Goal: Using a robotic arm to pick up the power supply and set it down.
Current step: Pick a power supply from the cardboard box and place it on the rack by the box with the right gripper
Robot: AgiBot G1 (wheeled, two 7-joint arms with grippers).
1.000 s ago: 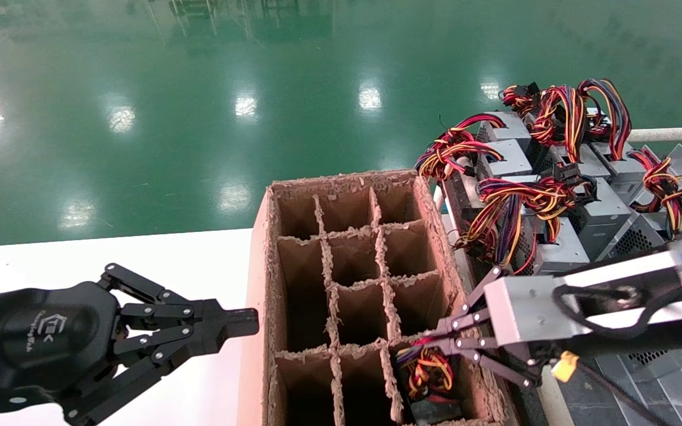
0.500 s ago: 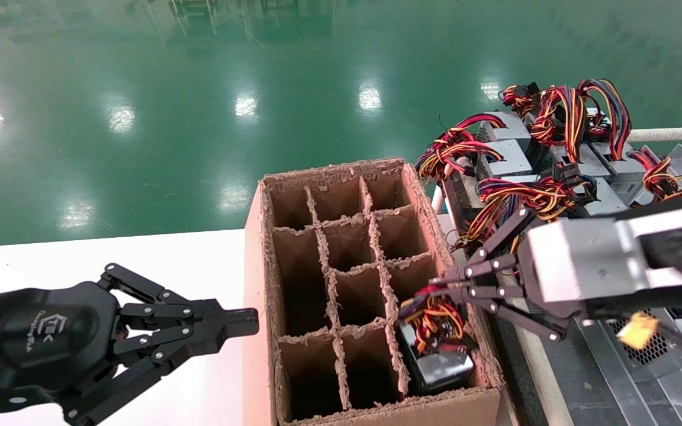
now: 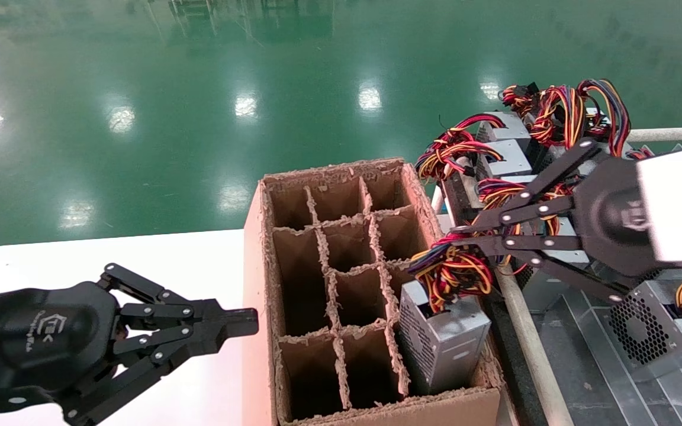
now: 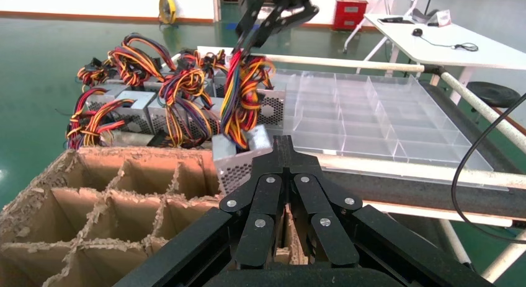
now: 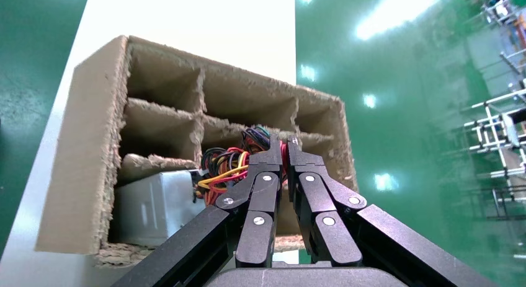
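Right hand (image 3: 459, 244) was clamped shut on the wire bundle (image 3: 452, 271) of the power supply (image 3: 444, 337), fingers pinched together on the red, yellow and black wires, as the right wrist view showed (image 5: 282, 157). The power supply hung from the wires, tilted, its lower part inside the cardboard divider box (image 3: 341, 284) in the compartment at about 5 o'clock of the box, upper part sticking out above the cardboard rim. Perforated side of the grey casing faced toward 9 o'clock. In the left wrist view the same power supply (image 4: 239, 160) showed above the box edge, wires running up to the right hand (image 4: 276, 14).

Left hand (image 3: 240, 322) sat at about 8 o'clock of the head view, over the white counter (image 3: 199, 260), just beside the box's left wall, fingers closed together with nothing between them. It was apart from the power supply.

More power supplies with wire bundles (image 3: 524, 160) lay packed together at about 2 o'clock, beyond the right hand. One more grey unit with a round fan grille (image 3: 643, 328) lay at about 4 o'clock, beside a clear plastic divider tray (image 4: 372, 123). Green glossy floor (image 3: 199, 89) filled the far side.
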